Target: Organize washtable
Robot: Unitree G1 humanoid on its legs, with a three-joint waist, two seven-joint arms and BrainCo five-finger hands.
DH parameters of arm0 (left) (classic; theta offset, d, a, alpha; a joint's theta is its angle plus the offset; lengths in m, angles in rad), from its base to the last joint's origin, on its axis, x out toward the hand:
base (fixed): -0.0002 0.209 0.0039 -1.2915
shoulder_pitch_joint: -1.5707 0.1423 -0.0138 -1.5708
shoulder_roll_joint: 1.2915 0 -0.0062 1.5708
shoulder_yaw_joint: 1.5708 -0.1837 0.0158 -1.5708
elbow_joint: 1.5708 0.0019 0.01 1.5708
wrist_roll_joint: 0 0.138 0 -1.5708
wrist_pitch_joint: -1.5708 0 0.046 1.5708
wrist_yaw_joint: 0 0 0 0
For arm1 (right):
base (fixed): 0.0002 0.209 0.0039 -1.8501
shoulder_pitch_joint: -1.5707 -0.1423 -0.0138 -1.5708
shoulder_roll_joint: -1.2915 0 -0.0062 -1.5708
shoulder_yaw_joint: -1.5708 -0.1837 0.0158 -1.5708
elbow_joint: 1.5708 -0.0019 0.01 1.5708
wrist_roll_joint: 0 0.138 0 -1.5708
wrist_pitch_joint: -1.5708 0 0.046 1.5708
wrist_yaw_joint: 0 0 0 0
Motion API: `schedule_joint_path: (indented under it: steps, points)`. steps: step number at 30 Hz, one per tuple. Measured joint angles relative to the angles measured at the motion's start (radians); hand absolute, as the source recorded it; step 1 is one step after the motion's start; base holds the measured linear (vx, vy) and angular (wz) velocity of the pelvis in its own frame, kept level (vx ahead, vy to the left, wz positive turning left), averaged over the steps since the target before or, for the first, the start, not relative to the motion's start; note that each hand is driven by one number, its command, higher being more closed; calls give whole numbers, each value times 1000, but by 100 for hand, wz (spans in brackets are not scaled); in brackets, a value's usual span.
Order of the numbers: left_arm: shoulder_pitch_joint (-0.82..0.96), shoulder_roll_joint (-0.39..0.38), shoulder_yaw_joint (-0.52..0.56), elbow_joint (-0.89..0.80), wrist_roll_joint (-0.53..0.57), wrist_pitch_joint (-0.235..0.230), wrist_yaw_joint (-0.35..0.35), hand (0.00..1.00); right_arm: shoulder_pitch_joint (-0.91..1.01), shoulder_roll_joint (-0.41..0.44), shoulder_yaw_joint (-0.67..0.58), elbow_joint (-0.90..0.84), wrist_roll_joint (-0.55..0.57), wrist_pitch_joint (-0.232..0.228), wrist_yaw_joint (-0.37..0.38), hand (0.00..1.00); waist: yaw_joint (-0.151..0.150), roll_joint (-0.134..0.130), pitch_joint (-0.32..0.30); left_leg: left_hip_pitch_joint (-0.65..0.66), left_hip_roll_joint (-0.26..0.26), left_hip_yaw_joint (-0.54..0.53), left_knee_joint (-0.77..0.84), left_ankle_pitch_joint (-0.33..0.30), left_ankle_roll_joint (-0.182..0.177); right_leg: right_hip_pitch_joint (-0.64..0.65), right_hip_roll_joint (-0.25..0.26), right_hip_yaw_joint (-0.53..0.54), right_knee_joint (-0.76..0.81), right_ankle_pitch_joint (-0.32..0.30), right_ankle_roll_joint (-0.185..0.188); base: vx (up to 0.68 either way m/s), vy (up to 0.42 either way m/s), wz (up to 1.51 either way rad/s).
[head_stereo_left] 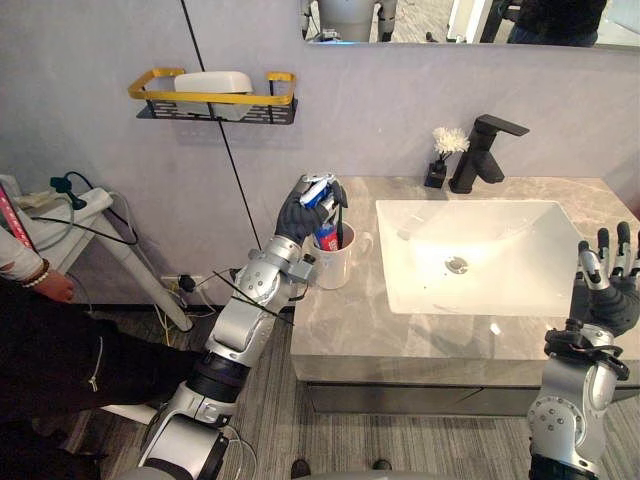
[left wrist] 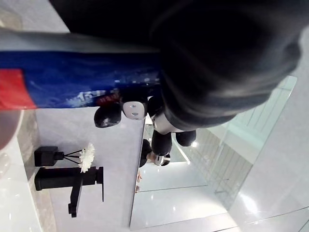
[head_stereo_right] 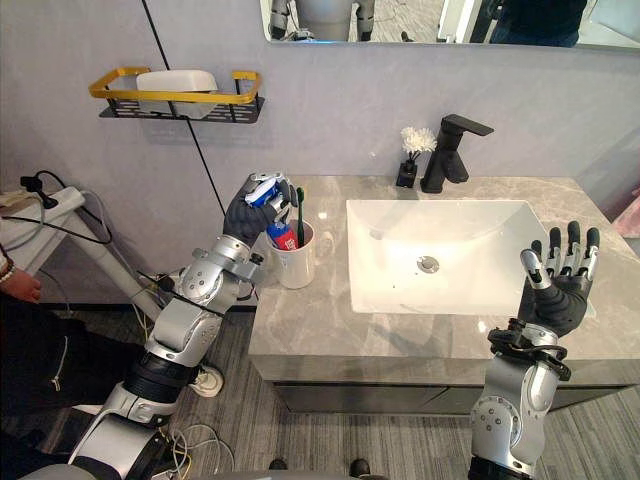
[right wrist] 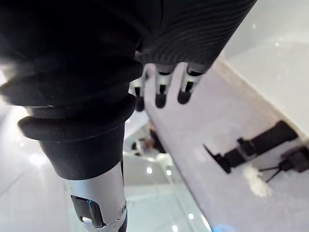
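By the counter (head_stereo_right: 300, 335)'s left edge, the left hand (head_stereo_right: 246, 212) gripped the toothpaste (head_stereo_right: 282, 236) in the mug (head_stereo_right: 298, 268); release seemed next. The right hand (head_stereo_right: 558, 285) was splayed.

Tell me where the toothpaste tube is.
In both eye views the toothpaste tube is in the left hand, lower end in the white mug beside a toothbrush, on the counter left of the sink.

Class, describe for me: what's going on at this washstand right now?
The robot's left hand grips a blue-and-red toothpaste tube, its lower end at the mouth of a white mug on the grey counter, left of the sink. A dark toothbrush stands in the mug. The right hand is open and raised near the counter's front right, holding nothing.
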Motion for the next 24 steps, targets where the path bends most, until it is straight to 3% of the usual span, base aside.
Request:
schedule_joint_path:
  steps: [2, 3, 10, 14, 24]
  points:
    - [-3, 0, -1, 8, 10, 1, 0, 100, 0, 0, 0, 0, 0, -2, 0, 0, -1, 0, 1, -5, 0, 5, 0, -1, 2, -5, 0, 1, 0, 0, 0, 18, 13, -5]
    - [-11, 1, -2, 12, 12, 3, 0, 0, 0, 0, 0, 0, 0, -4, 0, 0, -1, 1, 3, -15, 0, 8, 0, -1, 2, -16, -1, 4, 2, 1, 1, 32, 12, -6]
    - [-84, 11, -3, 19, 23, 4, 0, 0, -2, 1, -7, 0, -1, -4, -6, 0, -2, 5, 36, -22, -1, 10, 5, -1, 4, -19, -1, 5, 2, 9, -7, 26, 7, -1]
    - [-104, 29, 5, 19, 33, 2, 1, 0, 5, 1, -79, -11, 14, -15, 8, 0, -4, 14, 42, -23, -1, 14, 5, -5, 5, -23, -1, 11, 2, 9, -7, 15, 8, -4]
    - [-138, 61, 31, 16, 48, 1, 11, 0, 10, 1, -73, -11, 9, -12, 13, 0, -13, 31, 51, -25, -1, 10, 3, -6, 5, -23, 0, 6, 2, 9, -7, 3, 4, 1]
